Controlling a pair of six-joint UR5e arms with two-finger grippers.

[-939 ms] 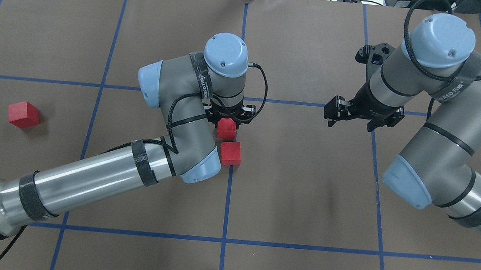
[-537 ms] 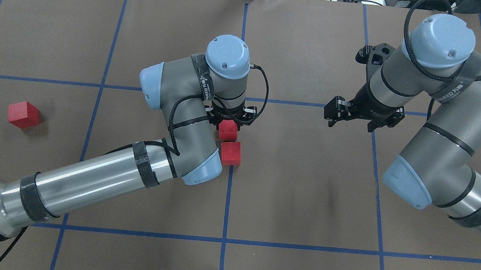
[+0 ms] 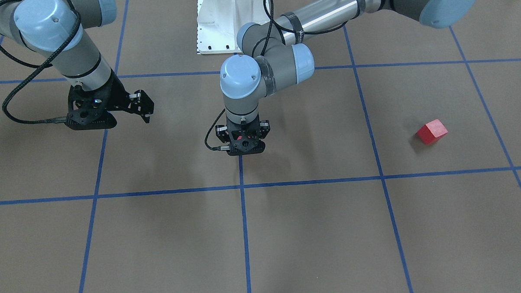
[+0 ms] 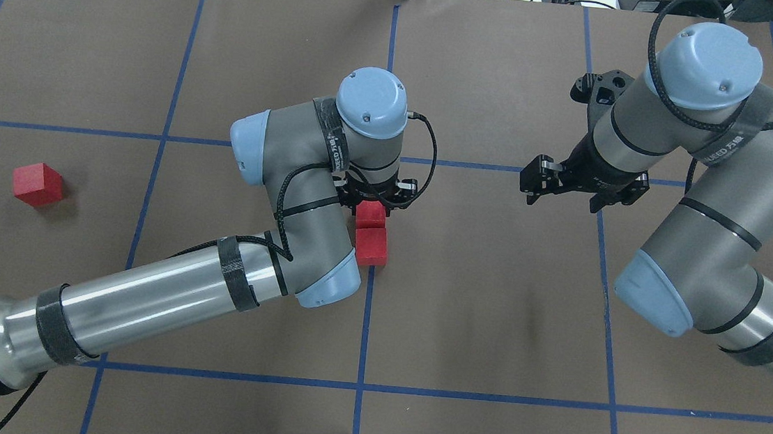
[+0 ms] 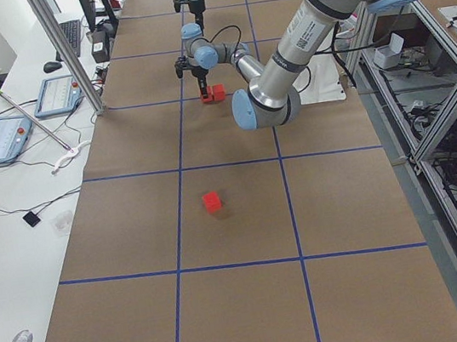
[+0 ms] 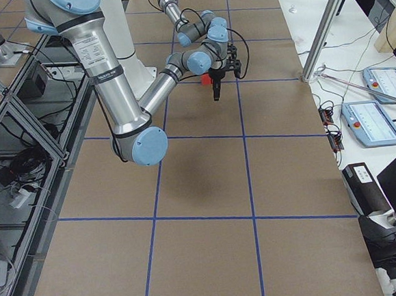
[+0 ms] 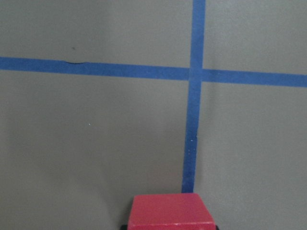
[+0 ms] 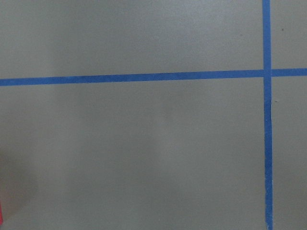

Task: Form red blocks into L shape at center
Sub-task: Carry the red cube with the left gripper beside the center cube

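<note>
While the left end effector point(image 4: 375, 201) is clamped on one block point(image 4: 371, 211), set against a second block point(image 4: 371, 246) on the centre line point(image 4: 367, 313), the third block point(image 4: 37, 184) sits well apart to the left. These look like light, rigid, matte cubes, best pinched across opposite flat faces. The right end effector point(image 4: 582, 184) hangs open.

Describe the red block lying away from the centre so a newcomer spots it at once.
From overhead, take the table's middle row of blue-taped squares and go to the square at the view's left edge. The lone block lies there on bare brown paper. The held block, in the left gripper's jaws, and a third block sit together at the centre line.
</note>
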